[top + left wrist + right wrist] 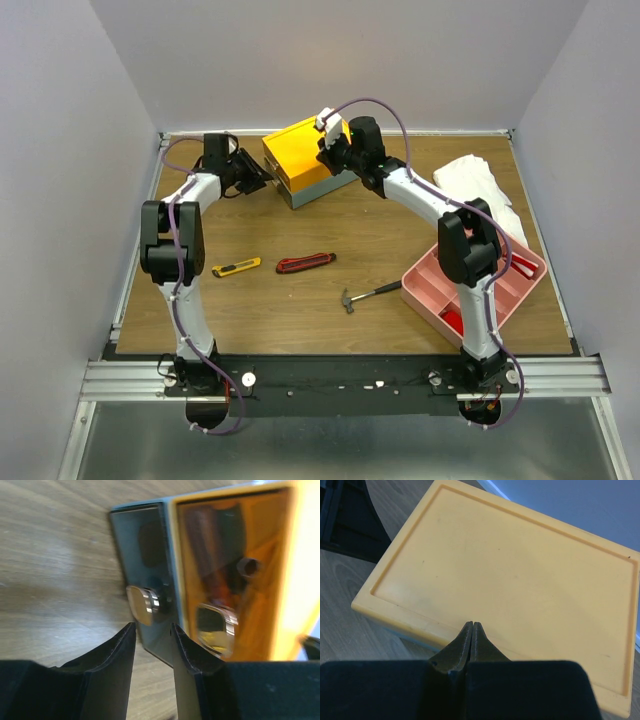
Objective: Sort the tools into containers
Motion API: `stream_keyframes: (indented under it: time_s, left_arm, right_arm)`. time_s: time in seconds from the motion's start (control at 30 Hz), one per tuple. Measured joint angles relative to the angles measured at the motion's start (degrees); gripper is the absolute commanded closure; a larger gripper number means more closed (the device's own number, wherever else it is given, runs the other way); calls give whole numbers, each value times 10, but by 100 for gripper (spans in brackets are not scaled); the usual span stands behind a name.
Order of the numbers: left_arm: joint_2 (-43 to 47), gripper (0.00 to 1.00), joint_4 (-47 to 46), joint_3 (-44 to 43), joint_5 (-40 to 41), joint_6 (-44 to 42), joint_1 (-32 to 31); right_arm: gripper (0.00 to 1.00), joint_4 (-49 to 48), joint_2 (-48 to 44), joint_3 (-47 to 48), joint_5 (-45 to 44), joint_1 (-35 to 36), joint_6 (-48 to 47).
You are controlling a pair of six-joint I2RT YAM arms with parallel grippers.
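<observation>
The yellow-topped drawer box (303, 150) stands at the back of the table. My left gripper (262, 178) is at its left end. In the left wrist view this gripper (153, 627) is open with a narrow gap and empty, just short of a silver drawer knob (142, 605). A second knob (216, 625) sits on an orange-tinted drawer. My right gripper (330, 150) is shut and empty, with its tips (471, 625) over the near edge of the yellow top (520, 580). A yellow utility knife (236, 268), a red utility knife (305, 263) and a black-handled mini hammer (368, 295) lie on the table.
A pink compartment tray (430, 285) with red items in it sits at the front right, partly behind the right arm. A white cloth (480, 185) lies at the back right. Grey walls border the table on three sides.
</observation>
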State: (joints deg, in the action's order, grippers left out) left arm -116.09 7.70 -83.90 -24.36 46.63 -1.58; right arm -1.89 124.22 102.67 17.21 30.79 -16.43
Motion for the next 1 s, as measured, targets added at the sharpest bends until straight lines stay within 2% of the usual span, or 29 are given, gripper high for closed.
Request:
stream_keyframes:
  time_s: [0.43, 1.0]
  left_arm:
    - [-73, 59, 13, -23, 21, 17, -6]
    - [-40, 56, 31, -9, 39, 21, -18]
  right_arm:
    - [95, -7, -5, -9, 0, 0, -2]
    - [95, -7, -5, -9, 0, 0, -2]
